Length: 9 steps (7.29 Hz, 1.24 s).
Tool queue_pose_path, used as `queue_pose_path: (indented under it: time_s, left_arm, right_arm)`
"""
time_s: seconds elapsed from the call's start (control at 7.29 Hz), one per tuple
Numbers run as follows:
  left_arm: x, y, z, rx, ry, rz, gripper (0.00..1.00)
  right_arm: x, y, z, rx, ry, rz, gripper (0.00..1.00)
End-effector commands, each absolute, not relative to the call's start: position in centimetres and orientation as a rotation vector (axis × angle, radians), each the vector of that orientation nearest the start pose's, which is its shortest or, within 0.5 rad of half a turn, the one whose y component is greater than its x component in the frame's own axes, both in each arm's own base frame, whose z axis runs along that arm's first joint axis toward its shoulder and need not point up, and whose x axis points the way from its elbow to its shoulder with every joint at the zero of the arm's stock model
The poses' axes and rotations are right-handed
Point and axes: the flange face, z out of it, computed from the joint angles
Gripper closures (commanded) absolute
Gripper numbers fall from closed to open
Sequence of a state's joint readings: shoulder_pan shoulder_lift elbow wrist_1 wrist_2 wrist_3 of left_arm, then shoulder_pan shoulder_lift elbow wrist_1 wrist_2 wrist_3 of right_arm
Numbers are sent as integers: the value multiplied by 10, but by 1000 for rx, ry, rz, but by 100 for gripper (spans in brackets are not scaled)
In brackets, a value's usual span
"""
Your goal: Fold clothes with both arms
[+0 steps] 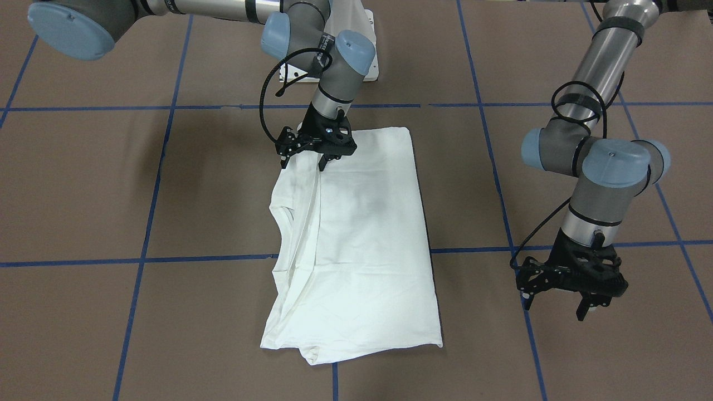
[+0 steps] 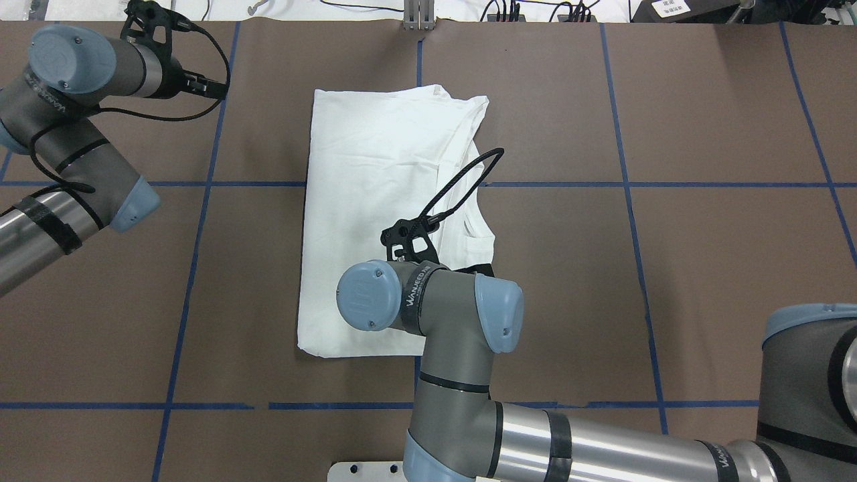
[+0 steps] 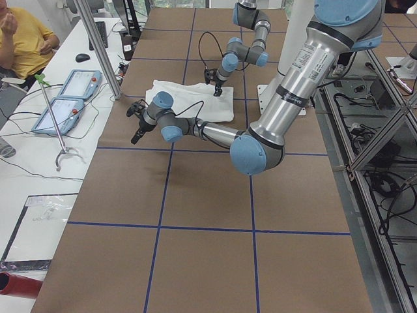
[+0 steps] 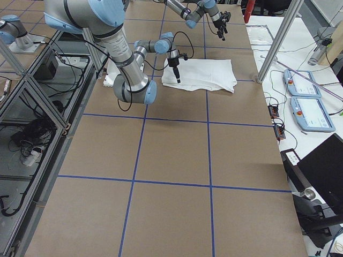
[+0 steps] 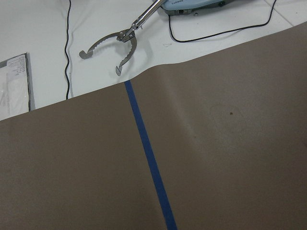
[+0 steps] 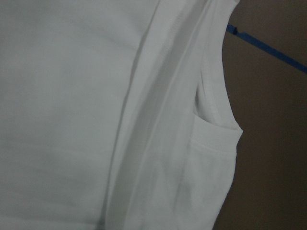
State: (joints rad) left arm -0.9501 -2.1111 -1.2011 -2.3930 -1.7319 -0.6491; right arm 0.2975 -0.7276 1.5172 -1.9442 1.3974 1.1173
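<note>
While the white T-shirt (image 1: 362,234) lies folded long, I see my right gripper (image 1: 303,162) and left gripper (image 1: 556,309) both spread apart.

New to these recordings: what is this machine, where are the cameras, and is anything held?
The machine is a robot with a right arm and a left arm, at a brown table marked with blue tape lines. One picture faces the robot, one looks over its shoulders, two look from the table's ends, and one camera rides each wrist. A white shirt, folded lengthwise, lies flat. The right claw hangs open at the shirt's edge nearest the robot; the left claw hangs open over bare table. Nothing looks gripped.
</note>
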Motion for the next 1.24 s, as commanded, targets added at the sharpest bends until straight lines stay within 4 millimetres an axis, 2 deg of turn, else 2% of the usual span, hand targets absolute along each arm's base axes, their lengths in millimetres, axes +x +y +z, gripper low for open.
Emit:
queue_pose_path:
  time_s: [0.0, 0.14, 0.27, 0.41, 0.55, 0.69, 0.82, 0.96, 1.1]
  left_arm:
    - [338, -671, 430, 710, 708, 55, 0]
    - [338, -671, 430, 710, 708, 55, 0]
    - [338, -671, 430, 710, 708, 55, 0]
    - [337, -671, 431, 708, 707, 55, 0]
    - [338, -671, 429, 711, 709, 55, 0]
    - [337, -671, 428, 712, 710, 55, 0]
    - [338, -669, 418, 726, 724, 60, 0]
    - [341, -660, 402, 695, 793, 57, 0]
    - [339, -640, 395, 628, 888, 11, 0]
  right_arm:
    - [-613, -345, 241, 313, -310, -152, 0]
    - [-610, -345, 252, 308, -297, -153, 0]
    - [-607, -345, 253, 305, -284, -159, 0]
    - [-590, -342, 253, 303, -267, -181, 0]
    - [-556, -331, 274, 307, -267, -199, 0]
    - [-531, -331, 271, 329, -290, -217, 0]
    - [-514, -346, 256, 352, -325, -190, 0]
    - [-501, -355, 233, 377, -433, -155, 0]
    - [-496, -356, 229, 379, -628, -132, 0]
